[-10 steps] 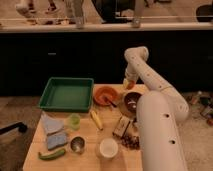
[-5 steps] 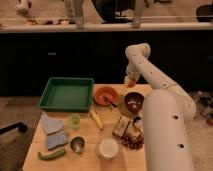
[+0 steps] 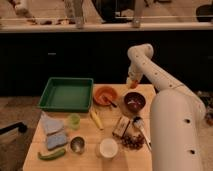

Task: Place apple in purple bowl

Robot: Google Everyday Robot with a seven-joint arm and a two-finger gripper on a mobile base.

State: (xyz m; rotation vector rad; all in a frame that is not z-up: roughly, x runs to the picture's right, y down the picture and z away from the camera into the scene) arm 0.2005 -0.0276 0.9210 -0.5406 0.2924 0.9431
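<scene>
My gripper (image 3: pixel 132 83) hangs at the table's far edge, just behind and above the purple bowl (image 3: pixel 134 102). It is shut on a small orange-red apple (image 3: pixel 134 80), which shows at its tip. The dark maroon bowl sits on the table right of the orange bowl, with a pale patch inside. My white arm sweeps up from the lower right and arches over to the gripper.
An orange bowl (image 3: pixel 105 94) with a dark utensil is left of the purple bowl, and a green tray (image 3: pixel 66 93) lies further left. Nearer the front are a banana (image 3: pixel 96 119), a snack bar (image 3: pixel 121 127), grapes (image 3: pixel 131 141), a white cup (image 3: pixel 108 147), a metal cup (image 3: pixel 77 144) and a sponge (image 3: pixel 55 138).
The gripper with the apple has drifted slightly to the right, staying behind the purple bowl. Nothing on the table has moved.
</scene>
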